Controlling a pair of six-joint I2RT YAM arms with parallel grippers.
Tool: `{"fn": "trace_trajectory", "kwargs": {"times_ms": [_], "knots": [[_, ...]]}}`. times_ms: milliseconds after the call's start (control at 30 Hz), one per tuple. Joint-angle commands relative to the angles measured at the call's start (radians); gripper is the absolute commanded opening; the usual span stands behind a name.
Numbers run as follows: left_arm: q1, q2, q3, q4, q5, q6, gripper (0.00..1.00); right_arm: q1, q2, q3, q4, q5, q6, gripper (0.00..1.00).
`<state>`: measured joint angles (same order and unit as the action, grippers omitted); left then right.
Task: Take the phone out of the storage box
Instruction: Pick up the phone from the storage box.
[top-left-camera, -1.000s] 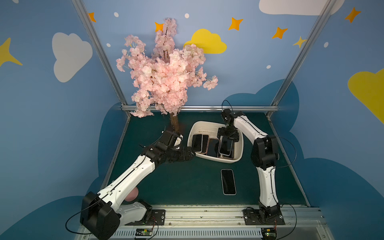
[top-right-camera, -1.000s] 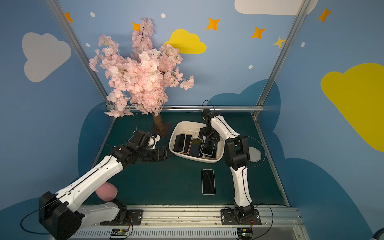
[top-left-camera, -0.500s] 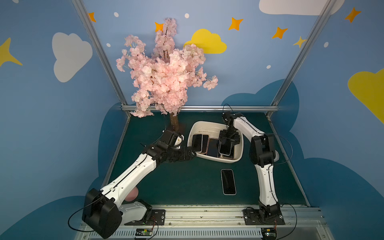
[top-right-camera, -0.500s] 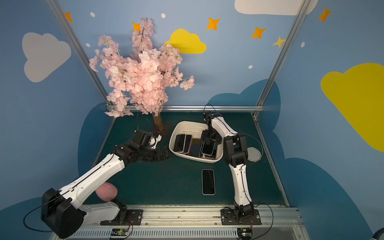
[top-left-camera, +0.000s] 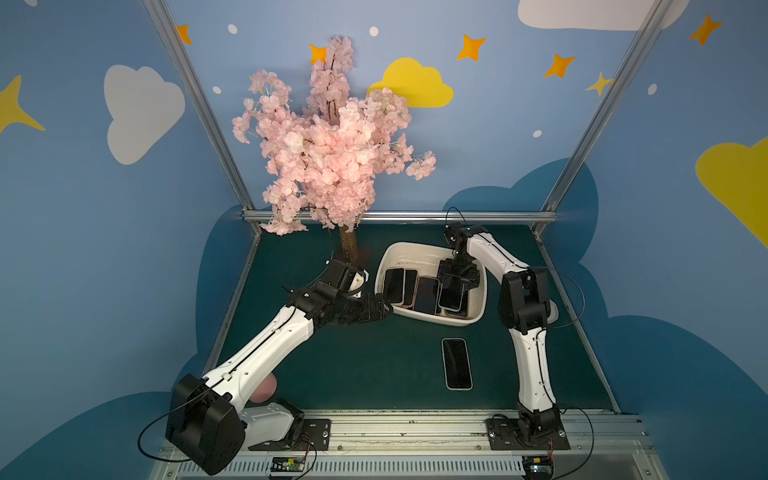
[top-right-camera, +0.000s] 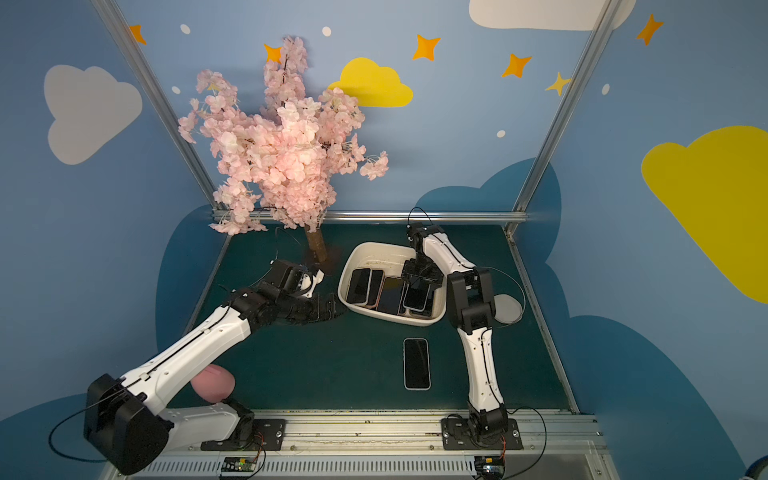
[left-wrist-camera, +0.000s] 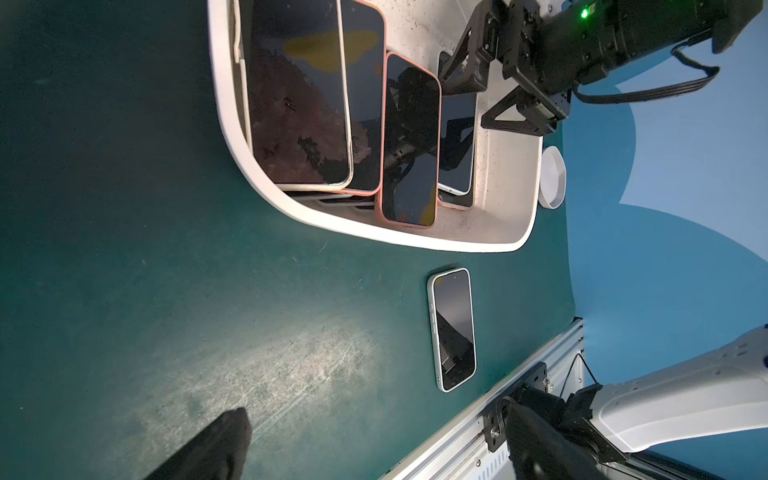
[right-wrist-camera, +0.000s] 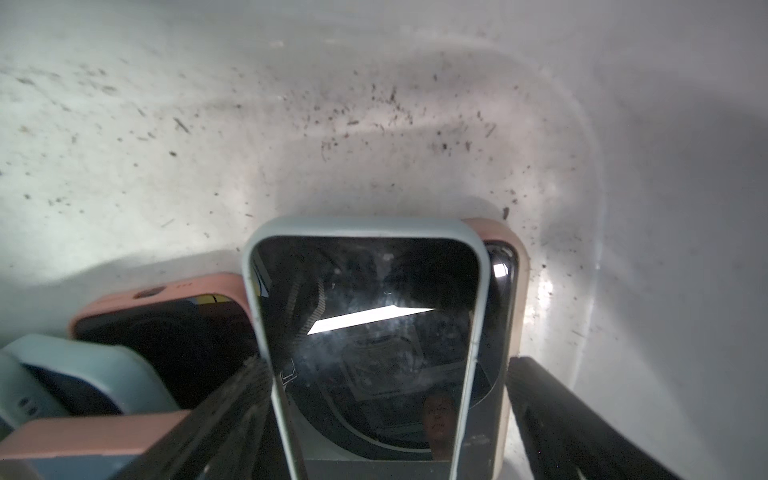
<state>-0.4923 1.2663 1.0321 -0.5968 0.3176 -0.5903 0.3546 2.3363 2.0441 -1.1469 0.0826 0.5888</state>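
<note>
Dark green surface (top-left-camera: 365, 374) is carrying everything, w/ blue cloud-painted walls rising round it. Storage box (top-left-camera: 419, 254) is sitting on it toward the back, right of centre. Its cream inside is showing dark specks in the right wrist view.

Phones are lying in it screen-up, overlapping side by side. Leftmost phone (top-left-camera: 394, 286) is leaning at the box's left wall & a pink-cased phone (top-left-camera: 426, 296) is lying mid-box. A pale-cased phone (right-wrist-camera: 365, 332) is resting on top at the right end, over a second pink-cased phone (right-wrist-camera: 509, 286).

Right tool (right-wrist-camera: 386, 399) is reaching down into the box w/ jaws spread wide. One finger (right-wrist-camera: 232, 407) is running right along the pale case's edge, the other (right-wrist-camera: 561, 415) is sitting out past the pink case. It isn't clamping anything; whether it's touching the case I can't tell. Left tool (top-left-camera: 376, 311) is hanging low just outside the box's near-left corner, spread open & holding nothing.

Loose phone (top-left-camera: 456, 363) is lying flat, screen-up, on the surface in front of the box, apart from it. White dish (top-right-camera: 508, 309) is sitting just beside the box's right side, by the right arm's elbow. Pink blossom tree (top-left-camera: 328, 145) is standing at the back, left of the box. Pink rounded obj (top-right-camera: 212, 384) is showing under the left arm.
</note>
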Motion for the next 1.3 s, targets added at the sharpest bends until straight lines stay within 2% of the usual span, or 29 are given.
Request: {"fn": "trace_trajectory", "kwargs": {"times_ms": [0,233,533,800,1033,1267], "knots": [[0.006,0.011,0.026,0.004,0.015,0.015,1.00,-0.009,0.001,0.027,0.003,-0.020,0.012,0.95],[0.005,0.019,0.029,0.000,0.025,0.014,1.00,-0.028,0.034,0.020,0.019,-0.056,0.025,0.95],[0.009,0.042,0.045,-0.003,0.031,0.017,1.00,-0.031,0.075,0.037,0.019,-0.036,0.004,0.94],[0.009,0.087,0.063,0.001,0.058,0.019,1.00,-0.029,0.073,0.007,0.013,-0.021,-0.002,0.86],[0.012,0.113,0.077,-0.005,0.071,0.024,1.00,-0.031,0.066,-0.003,0.014,-0.034,-0.005,0.71],[0.012,0.106,0.060,0.008,0.080,0.014,1.00,-0.030,0.032,0.012,0.066,-0.059,-0.057,0.69]]}}
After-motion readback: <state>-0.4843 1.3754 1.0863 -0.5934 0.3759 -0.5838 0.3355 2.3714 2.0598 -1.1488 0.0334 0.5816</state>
